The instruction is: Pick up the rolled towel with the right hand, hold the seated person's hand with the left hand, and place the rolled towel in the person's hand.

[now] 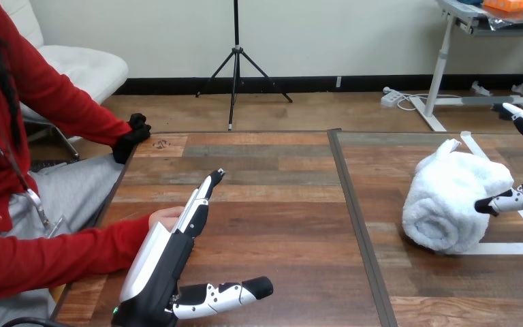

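- Left hand (165,248), near left, fingers straight, beside the person's hand (166,218) (not holding): it may slip away.
- Right hand (519,197), open, touches the towel (449,201) at right; a shallow grasp may unroll it.

Fluffy white rolled cloth towel (446,204); brown wooden table (279,177) with streaky plank grain, white tape lines (511,248); black-and-white left hand (167,248), right hand (517,197); person's red sleeve (54,252).

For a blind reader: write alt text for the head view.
A rolled white towel lies on the wooden table, the robot's open right hand against its right side. The open left hand stands beside the person's hand at the table's left edge.
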You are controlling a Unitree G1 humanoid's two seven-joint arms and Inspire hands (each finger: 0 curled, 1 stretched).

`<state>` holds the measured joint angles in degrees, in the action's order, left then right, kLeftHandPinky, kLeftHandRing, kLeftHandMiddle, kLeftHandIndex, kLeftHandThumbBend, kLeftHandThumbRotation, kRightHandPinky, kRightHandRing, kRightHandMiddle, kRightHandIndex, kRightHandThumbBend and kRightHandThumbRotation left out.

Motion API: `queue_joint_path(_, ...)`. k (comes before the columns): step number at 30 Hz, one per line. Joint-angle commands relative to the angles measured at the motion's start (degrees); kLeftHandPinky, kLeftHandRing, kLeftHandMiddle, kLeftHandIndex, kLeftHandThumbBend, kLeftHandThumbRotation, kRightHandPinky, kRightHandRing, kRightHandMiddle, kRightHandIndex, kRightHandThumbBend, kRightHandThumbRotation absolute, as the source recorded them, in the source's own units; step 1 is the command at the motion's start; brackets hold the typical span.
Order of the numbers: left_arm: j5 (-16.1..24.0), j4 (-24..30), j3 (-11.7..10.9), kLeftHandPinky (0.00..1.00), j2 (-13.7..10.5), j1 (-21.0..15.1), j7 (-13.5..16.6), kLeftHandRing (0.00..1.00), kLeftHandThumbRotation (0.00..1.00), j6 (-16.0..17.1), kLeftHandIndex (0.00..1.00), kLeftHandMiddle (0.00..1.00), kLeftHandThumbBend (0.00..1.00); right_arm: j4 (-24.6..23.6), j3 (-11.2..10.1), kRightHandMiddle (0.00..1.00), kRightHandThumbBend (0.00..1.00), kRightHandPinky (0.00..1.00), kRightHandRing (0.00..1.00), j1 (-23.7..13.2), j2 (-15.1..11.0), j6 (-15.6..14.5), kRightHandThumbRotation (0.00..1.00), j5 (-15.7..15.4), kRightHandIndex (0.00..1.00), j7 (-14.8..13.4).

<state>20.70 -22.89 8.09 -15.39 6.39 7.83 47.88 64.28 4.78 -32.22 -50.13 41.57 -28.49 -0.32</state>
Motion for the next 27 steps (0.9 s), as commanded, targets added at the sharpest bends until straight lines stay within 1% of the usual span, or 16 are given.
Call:
queue_joint_path(1, -0.3, 2.2, -0.5, 0.98, 0.6, -1.7, 0.3, 1.0, 0.58, 0.8, 1.0, 1.0, 1.0, 0.4, 2.2, 0.94, 1.0, 0.84, 0.94, -7.0, -3.2, 0.4, 0.2, -2.3, 0.96, -1.1)
queue_joint_path(3, -0.3, 2.4, -0.5, 0.98, 0.6, -1.5, 0.2, 1.0, 0.58, 0.7, 1.0, 1.0, 1.0, 0.5, 2.9, 0.93, 1.0, 0.83, 0.93, -7.3, -3.6, 0.8, 0.2, -3.5, 0.96, -2.5)
queue_joint_path(6, -0.4, 1.9, -0.5, 0.98, 0.8, -1.5, 0.4, 1.0, 0.58, 1.1, 1.0, 1.0, 1.0, 1.2, 4.1, 0.93, 1.0, 0.82, 0.93, -8.4, -3.6, 0.4, 0.19, -5.1, 0.96, -2.9)
queue_joint_path(8, -0.5, 2.3, -0.4, 0.98, 0.7, -1.3, 0.2, 1.0, 0.58, 0.7, 1.0, 1.0, 1.0, 2.0, 5.1, 0.92, 1.0, 0.82, 0.93, -9.3, -3.4, 0.9, 0.18, -6.3, 0.95, -3.9)
queue_joint_path(13, -1.2, 2.7, -0.3, 0.98, 0.8, -1.1, -0.5, 1.0, 0.57, 0.5, 0.99, 1.0, 1.0, 2.9, 6.7, 0.92, 1.0, 0.79, 0.92, -10.5, -3.2, 1.2, 0.18, -8.0, 0.95, -5.3)
queue_joint_path(16, -0.9, 2.6, -0.4, 0.98, 0.9, -1.1, -0.4, 1.0, 0.57, 0.6, 0.99, 1.0, 1.0, 3.1, 7.4, 0.91, 1.0, 0.78, 0.91, -11.0, -3.0, 1.2, 0.2, -8.8, 0.96, -5.9)
queue_joint_path(19, -0.4, 2.6, -0.6, 0.98, 0.9, -1.1, -0.1, 1.0, 0.56, 0.8, 0.99, 1.0, 1.0, 3.2, 7.8, 0.91, 1.0, 0.77, 0.91, -11.1, -2.8, 1.6, 0.18, -8.8, 0.96, -6.1)
queue_joint_path(25, -0.3, 2.8, -0.7, 0.98, 1.0, -1.0, -0.1, 1.0, 0.57, 0.7, 1.0, 1.0, 1.0, 3.0, 7.5, 0.91, 1.0, 0.78, 0.91, -10.5, -2.0, 2.5, 0.22, -7.2, 0.96, -5.2)
queue_joint_path(27, -0.1, 2.7, -0.7, 0.98, 0.9, -1.1, 0.1, 1.0, 0.58, 0.8, 1.0, 1.0, 1.0, 3.1, 7.3, 0.91, 0.97, 0.78, 0.91, -10.3, -1.7, 2.5, 0.24, -6.6, 0.95, -4.9)
